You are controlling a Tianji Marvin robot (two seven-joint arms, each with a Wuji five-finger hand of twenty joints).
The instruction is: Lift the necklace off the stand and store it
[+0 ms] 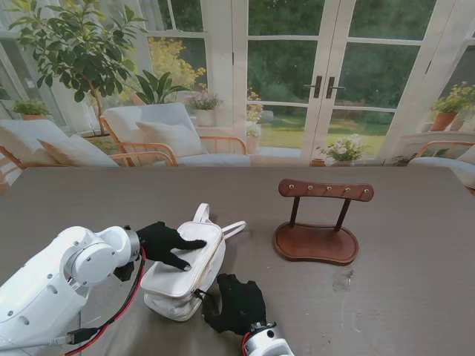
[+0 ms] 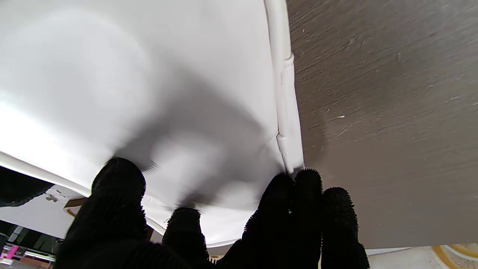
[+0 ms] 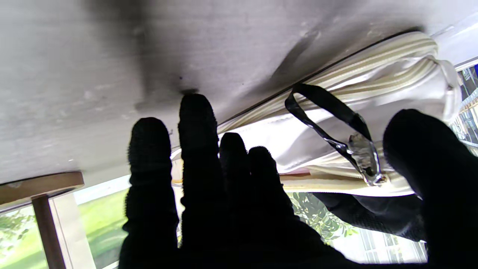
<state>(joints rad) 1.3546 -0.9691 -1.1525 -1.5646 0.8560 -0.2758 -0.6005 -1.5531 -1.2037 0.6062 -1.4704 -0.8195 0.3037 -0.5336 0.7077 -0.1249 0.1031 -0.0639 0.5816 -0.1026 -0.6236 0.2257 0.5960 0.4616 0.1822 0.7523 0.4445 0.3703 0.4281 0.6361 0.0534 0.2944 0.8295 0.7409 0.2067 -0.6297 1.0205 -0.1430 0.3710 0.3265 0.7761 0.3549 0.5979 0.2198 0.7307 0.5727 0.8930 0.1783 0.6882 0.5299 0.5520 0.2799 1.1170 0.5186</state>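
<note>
Two black-gloved hands worked at a white bag [image 1: 183,273] on a grey worktop [image 1: 401,297]. From the stand's view, the left hand [image 1: 167,244] lay flat on top of the bag, fingers spread, gripping nothing. The right hand [image 1: 236,304] sat just nearer to me, against the bag's near end. A wooden stand [image 1: 319,222] stood well apart to the right, its pegs bare; no necklace could be made out anywhere.

Left wrist view: fingers [image 2: 119,194] pressed apart on the bag's white panel [image 2: 149,74], beside its piped edge.

Right wrist view: the right hand's fingers [image 3: 196,127] were splayed, holding nothing, with thumb apart. A black zip pull [image 3: 336,123] with a clear tab hung by the bag's zip.
</note>
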